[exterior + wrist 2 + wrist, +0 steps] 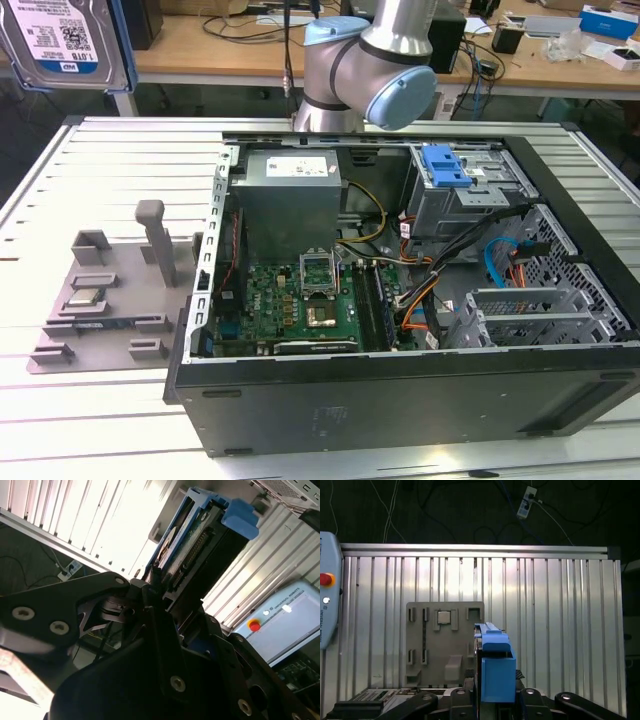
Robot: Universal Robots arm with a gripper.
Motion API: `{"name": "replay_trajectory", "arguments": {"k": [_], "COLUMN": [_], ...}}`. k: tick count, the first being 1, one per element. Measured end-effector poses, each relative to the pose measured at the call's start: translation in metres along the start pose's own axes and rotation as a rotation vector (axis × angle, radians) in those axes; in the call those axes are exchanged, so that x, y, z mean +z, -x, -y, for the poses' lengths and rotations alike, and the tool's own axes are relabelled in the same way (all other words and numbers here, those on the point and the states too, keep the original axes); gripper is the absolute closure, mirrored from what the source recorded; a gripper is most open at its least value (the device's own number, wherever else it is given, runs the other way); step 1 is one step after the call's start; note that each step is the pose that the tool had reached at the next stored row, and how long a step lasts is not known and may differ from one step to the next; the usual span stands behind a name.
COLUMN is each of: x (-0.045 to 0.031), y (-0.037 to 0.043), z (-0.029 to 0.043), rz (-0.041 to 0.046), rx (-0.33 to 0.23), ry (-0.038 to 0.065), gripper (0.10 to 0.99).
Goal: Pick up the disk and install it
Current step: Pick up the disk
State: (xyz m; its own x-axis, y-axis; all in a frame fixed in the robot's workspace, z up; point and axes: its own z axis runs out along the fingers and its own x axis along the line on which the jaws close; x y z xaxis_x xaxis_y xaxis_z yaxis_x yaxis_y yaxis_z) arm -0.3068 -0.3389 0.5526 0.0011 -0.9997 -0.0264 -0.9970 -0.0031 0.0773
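Observation:
The disk [65, 45], a silver hard drive with a white-and-blue label and blue side rails, hangs high at the exterior view's far upper left, above and beyond the grey metal table. In both wrist views I see it edge-on: the disk [197, 547] with its blue rail end [240, 517] reaches out from between the black fingers, and in the first wrist view the blue rail [496, 672] stands upright. My gripper [495, 702] is shut on the disk, a finger on each flat side; the gripper [157, 587] holds its near end.
An open computer case [400, 390] lies on the ribbed table [130, 170], with a motherboard [300, 300] and a drive bay carrying a blue clip [447, 165]. A grey fixture plate [90, 320] with a small square chip [446, 618] lies beside the case. A pendant with a red button [326, 579] is near the table.

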Motion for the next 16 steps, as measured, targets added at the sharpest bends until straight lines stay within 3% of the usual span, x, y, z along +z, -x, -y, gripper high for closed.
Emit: {"name": "replay_trajectory", "arguments": {"k": [16], "x": [0.0161], "y": [-0.0004], "z": [0.0040], "rz": [0.0001], "rx": [0.000], "ry": [0.000], "gripper": [0.722]}}
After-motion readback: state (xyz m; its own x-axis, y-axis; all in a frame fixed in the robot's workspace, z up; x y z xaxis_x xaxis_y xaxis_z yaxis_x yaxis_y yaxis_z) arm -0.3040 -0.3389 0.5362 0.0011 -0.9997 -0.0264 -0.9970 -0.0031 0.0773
